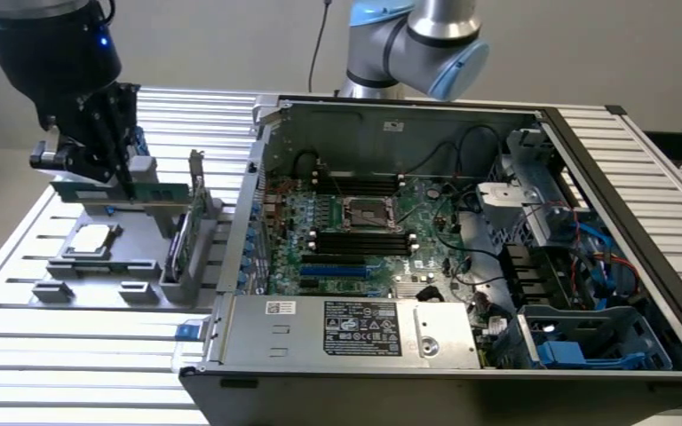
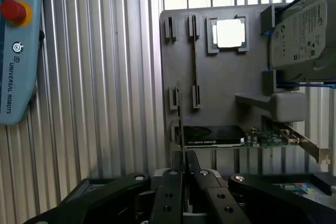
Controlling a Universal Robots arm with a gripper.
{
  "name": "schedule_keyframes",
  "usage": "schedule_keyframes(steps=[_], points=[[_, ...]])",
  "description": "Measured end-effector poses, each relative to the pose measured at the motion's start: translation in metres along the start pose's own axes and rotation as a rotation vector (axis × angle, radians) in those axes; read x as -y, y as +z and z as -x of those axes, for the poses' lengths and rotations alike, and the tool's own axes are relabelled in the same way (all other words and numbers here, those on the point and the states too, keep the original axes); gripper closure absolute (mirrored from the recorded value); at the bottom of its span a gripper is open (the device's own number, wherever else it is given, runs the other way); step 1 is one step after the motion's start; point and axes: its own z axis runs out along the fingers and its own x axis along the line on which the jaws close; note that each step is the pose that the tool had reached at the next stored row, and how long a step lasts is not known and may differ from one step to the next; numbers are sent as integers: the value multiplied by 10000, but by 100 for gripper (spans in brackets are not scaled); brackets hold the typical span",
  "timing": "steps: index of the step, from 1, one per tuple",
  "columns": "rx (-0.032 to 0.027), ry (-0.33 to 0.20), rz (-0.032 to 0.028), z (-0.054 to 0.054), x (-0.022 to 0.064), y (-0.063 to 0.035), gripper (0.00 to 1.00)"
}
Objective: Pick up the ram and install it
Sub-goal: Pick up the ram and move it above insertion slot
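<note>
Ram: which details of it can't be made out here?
- Chip faces of the ram: wrist view sees it edge-on, a thin line.
- Its gripped edge: exterior view, covered by the gripper.
- Latches on the motherboard slots: exterior view, too small to tell.

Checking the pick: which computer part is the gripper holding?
The ram, the slim green stick clamped in the gripper; the processor chip, hard drive and graphics card rest on the grey holder.

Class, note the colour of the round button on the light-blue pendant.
Red button, ringed in yellow; the wrist view shows it best.
</note>
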Motion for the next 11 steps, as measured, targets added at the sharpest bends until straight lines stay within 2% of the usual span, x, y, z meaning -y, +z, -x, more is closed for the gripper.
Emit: schedule_keyframes(steps=[11], points=[[90, -2, 6, 68, 226, -175, 86]])
